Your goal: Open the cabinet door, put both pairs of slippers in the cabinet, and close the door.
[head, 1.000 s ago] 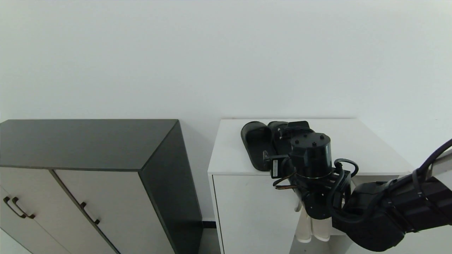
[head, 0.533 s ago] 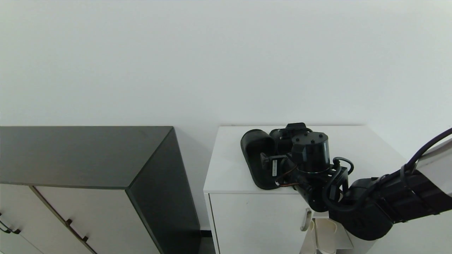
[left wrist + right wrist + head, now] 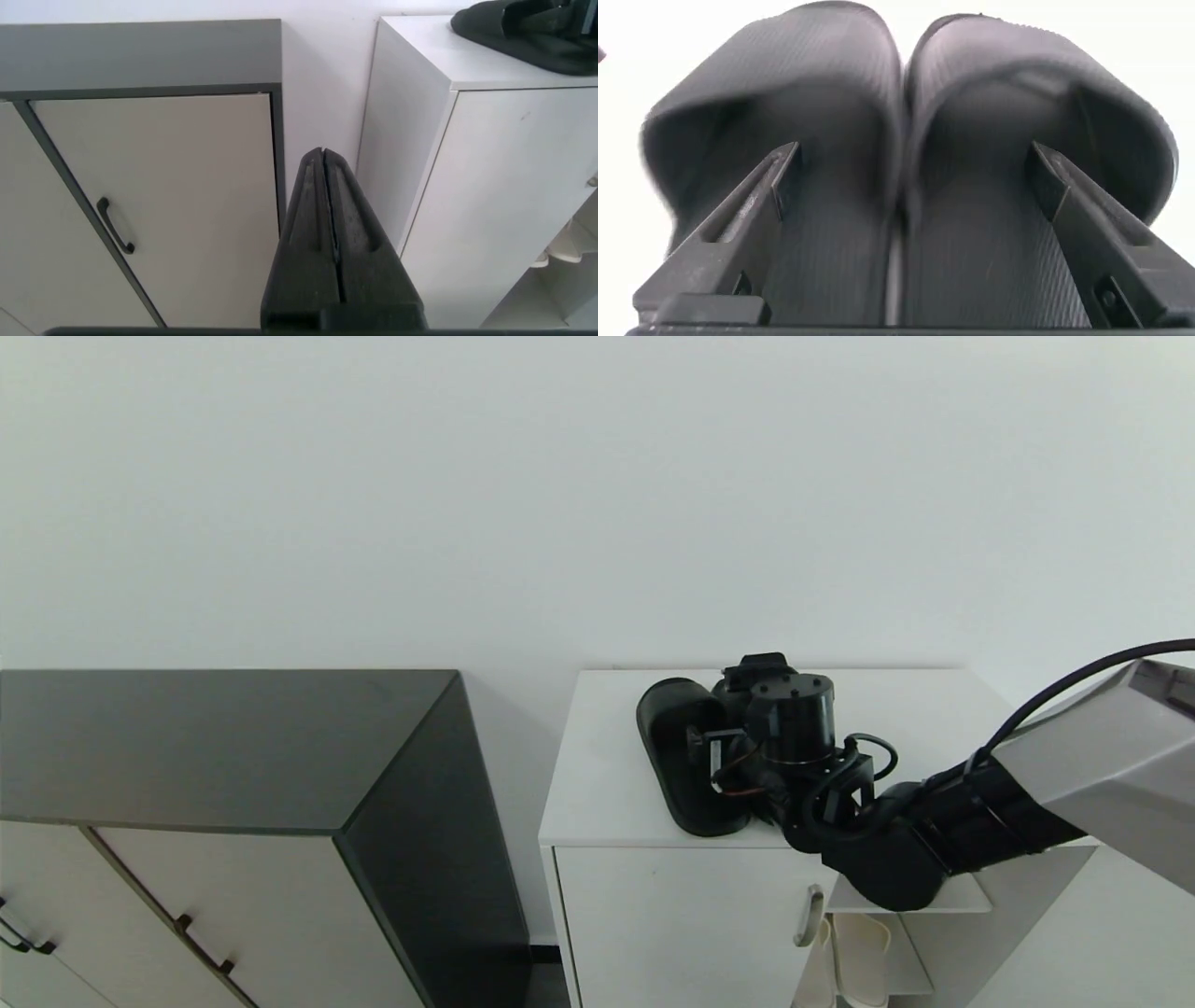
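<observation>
Pair of ribbed black slippers sits side by side on the white cabinet around 4 o'clock, right pincer spread wide, gripping nothing, one finger over each, arm stretched in from their 3 o'clock.

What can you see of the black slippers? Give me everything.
The black slippers are a matte, ribbed, rubbery-looking pair with broad straps. They lie side by side and touching, soles down on top of the white cabinet, heels near its front edge. The strap openings face the right gripper, which is open, with one finger pointing into each slipper and the adjoining sides between them. Whether it touches them cannot be judged.
</observation>
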{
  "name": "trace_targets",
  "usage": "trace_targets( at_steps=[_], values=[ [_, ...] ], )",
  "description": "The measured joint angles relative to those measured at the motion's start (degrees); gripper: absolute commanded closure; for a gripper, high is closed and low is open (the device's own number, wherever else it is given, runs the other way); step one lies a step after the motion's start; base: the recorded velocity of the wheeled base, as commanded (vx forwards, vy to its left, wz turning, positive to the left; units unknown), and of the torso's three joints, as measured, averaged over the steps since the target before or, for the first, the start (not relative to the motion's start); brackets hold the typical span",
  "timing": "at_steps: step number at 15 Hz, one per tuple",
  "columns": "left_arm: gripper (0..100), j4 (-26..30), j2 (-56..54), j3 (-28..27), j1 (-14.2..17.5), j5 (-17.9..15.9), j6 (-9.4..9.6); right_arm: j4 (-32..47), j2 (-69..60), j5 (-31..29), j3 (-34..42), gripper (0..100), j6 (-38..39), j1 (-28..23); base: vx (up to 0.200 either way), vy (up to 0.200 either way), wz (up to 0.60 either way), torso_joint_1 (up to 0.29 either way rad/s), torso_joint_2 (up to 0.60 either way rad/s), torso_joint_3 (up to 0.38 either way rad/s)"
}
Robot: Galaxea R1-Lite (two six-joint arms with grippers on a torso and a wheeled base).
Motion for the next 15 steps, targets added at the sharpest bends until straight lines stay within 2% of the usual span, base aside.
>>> trace_targets(
  at_steps=[5, 6, 15],
  values=[
    [100, 0.0, 0.0, 0.0, -0.05, 0.0, 0.0, 1.41, 3.91, 0.3, -7.08, 0, -2.16, -1.13, 0.0, 0.0, 0.0, 0.0, 0.0, 0.0],
    [100, 0.0, 0.0, 0.0, -0.05, 0.02, 0.0, 2.38, 4.33, 0.33, -8.0, 100, -2.16, -1.24, 0.0, 0.0, 0.0, 0.0, 0.0, 0.0],
    [100, 0.0, 0.0, 0.0, -0.05, 0.0, -0.02, 3.04, 4.23, 0.16, -8.85, 100, -2.11, -1.44, 0.0, 0.0, 0.0, 0.0, 0.0, 0.0]
  ],
)
